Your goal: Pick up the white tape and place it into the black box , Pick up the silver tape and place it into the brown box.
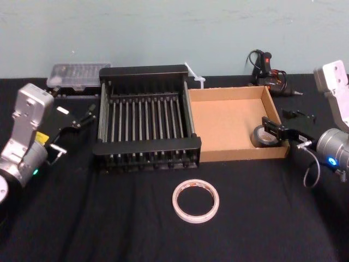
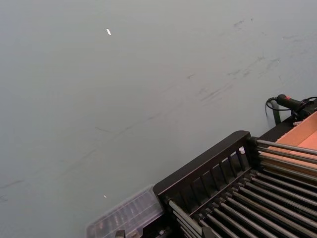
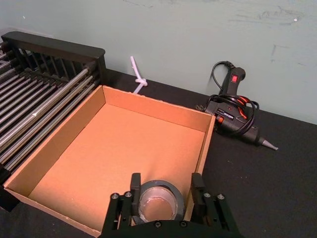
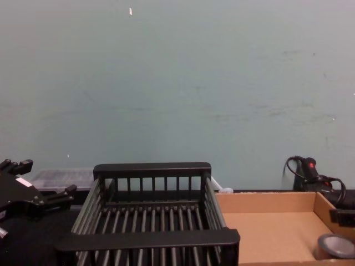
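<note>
The white tape (image 1: 196, 201), a thin ring, lies flat on the black cloth in front of the black box (image 1: 146, 146). The silver tape (image 3: 157, 201) rests in the near right corner of the brown box (image 1: 229, 117), against its wall. My right gripper (image 3: 166, 186) reaches over that corner with its fingers (image 3: 135, 184) spread to either side of the roll, a gap showing on one side, so it is open. My left gripper (image 1: 87, 115) hangs open and empty left of the black box, at about rim height.
A glue gun (image 3: 233, 111) with a coiled cord lies behind the brown box's far right corner. A clear plastic case (image 1: 76, 73) sits behind the black box at the left, and a white zip tie (image 1: 195, 76) between the two boxes at the back.
</note>
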`<state>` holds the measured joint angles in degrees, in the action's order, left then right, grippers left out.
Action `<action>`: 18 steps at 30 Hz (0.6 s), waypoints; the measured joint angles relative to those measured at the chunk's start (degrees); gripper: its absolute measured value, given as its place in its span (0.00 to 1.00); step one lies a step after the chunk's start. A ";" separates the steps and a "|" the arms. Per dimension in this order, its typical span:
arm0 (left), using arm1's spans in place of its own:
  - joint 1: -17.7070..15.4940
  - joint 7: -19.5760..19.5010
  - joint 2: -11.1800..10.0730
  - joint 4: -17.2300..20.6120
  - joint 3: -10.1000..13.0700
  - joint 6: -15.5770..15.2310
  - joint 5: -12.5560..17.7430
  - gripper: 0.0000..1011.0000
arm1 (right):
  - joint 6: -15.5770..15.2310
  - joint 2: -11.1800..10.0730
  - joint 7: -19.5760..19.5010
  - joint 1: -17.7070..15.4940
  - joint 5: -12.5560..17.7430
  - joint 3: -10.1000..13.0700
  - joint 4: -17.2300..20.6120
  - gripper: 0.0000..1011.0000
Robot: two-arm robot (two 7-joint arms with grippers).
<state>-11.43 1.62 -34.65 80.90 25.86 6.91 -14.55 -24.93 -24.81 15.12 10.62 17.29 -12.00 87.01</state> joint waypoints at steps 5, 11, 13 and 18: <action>0.00 0.00 0.00 0.00 0.00 0.00 0.00 0.99 | 0.00 -0.02 -0.01 -0.02 0.03 0.00 0.02 0.76; 0.00 0.00 0.00 0.00 0.00 0.00 0.00 0.99 | 0.00 -0.03 0.00 -0.03 0.03 0.00 0.04 0.92; 0.00 0.00 0.00 0.00 0.00 0.00 0.00 0.99 | 0.00 -0.03 -0.01 -0.03 0.03 0.00 0.04 0.97; 0.00 0.00 0.00 0.00 0.00 0.00 0.00 0.99 | 0.00 -0.03 0.00 -0.03 0.03 0.00 0.04 0.99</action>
<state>-11.43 1.62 -34.65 80.90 25.86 6.91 -14.55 -24.93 -24.84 15.12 10.58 17.32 -12.01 87.05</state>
